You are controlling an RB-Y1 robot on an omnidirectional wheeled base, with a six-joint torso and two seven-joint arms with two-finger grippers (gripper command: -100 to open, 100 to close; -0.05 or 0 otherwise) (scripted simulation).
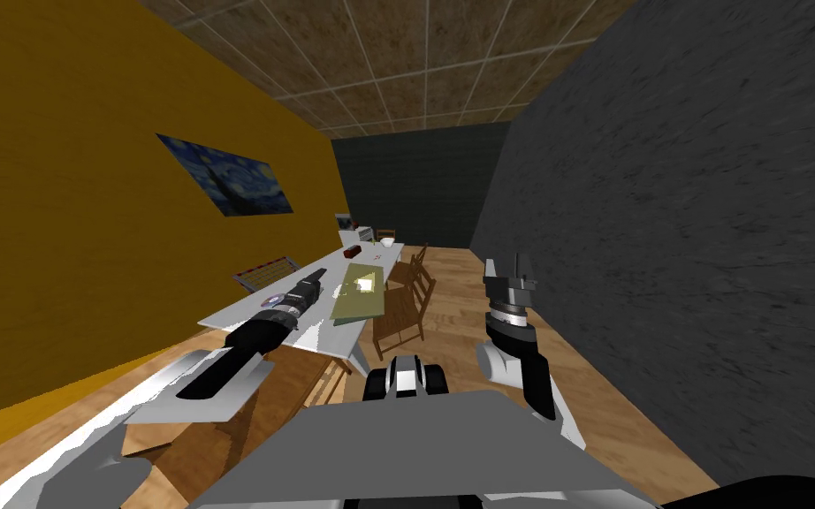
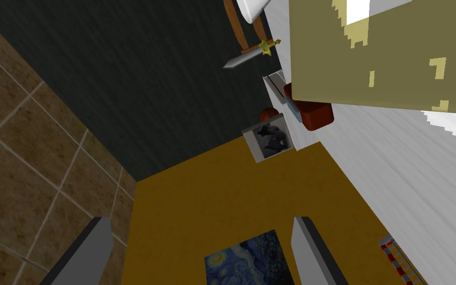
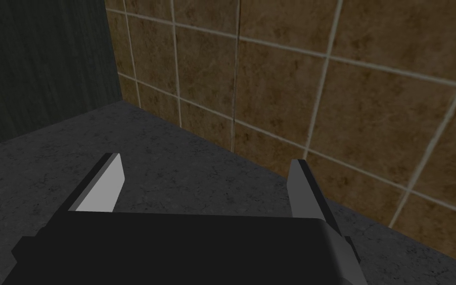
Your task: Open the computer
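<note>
The computer (image 1: 266, 273) is a large olive slab, lying on the long white table (image 1: 239, 309) on the side away from the yellow wall. Whether its lid is raised I cannot tell. My left arm reaches out over the table, and the left gripper (image 1: 318, 280) hangs just left of the computer, fingers open and empty. In the left wrist view the gripper (image 2: 201, 222) points along the table (image 2: 410, 163), with the computer at the upper right. My right gripper (image 1: 509, 265) is raised at the right, open (image 3: 205, 163).
The computer lies mid-table, with a dark red box (image 1: 352, 253) and a white bowl (image 1: 385, 241) farther along. Wooden chairs (image 1: 401, 311) line the table's right side. A framed picture (image 2: 269, 138) stands at the far end. A dark wall rises at the right.
</note>
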